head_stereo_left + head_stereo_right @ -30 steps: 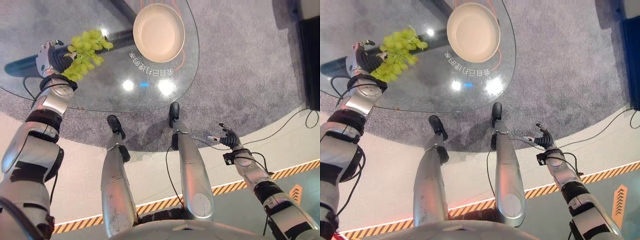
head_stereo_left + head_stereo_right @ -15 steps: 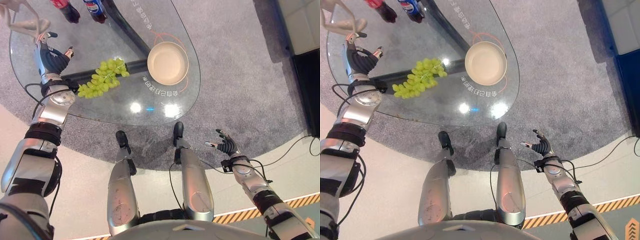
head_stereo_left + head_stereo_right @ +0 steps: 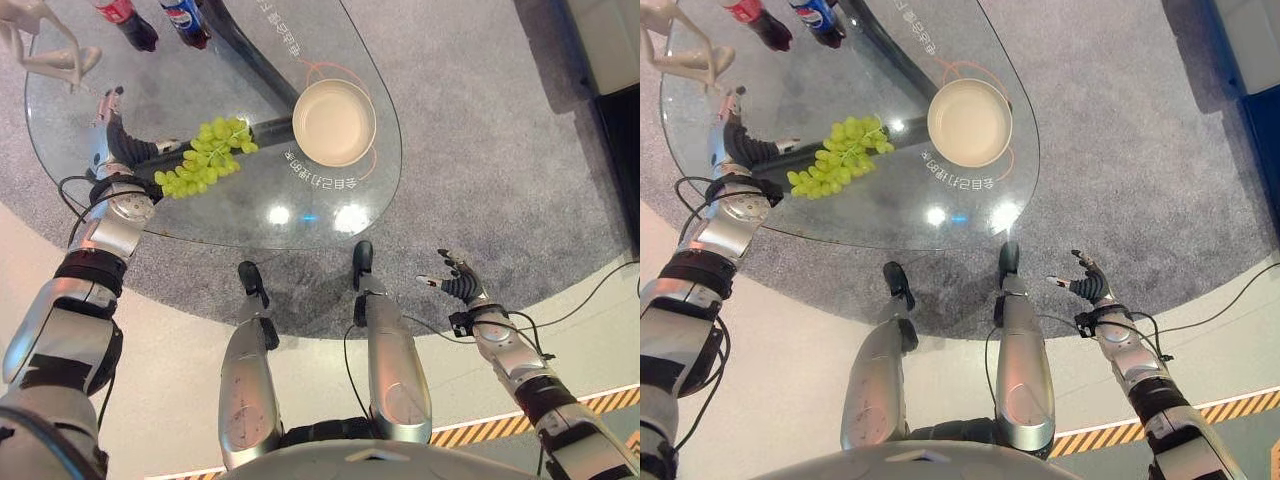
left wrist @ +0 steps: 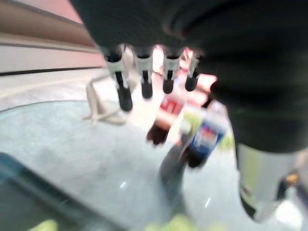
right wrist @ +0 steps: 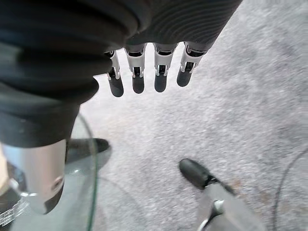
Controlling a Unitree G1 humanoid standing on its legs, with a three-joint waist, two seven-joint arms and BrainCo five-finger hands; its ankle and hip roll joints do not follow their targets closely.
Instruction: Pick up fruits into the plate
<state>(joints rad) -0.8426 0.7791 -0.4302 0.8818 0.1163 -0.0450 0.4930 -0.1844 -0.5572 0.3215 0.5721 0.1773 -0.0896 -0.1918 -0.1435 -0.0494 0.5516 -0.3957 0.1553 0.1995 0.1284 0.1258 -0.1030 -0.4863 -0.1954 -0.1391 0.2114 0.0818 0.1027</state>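
Nothing's done yet: grapes [image 3: 205,158] sit left of centre on the table [image 3: 250,215], plate [image 3: 334,122] empty, left hand [image 3: 118,145] beside them, fingers spread, holding nothing.

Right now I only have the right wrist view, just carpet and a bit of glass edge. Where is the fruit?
Observer: A bunch of green grapes lies on the glass table, beside the plate, not in it.
Operator: Which hand is nearer to the grapes?
Observer: The left hand. It is over the table right next to the bunch, fingers straight, holding nothing.
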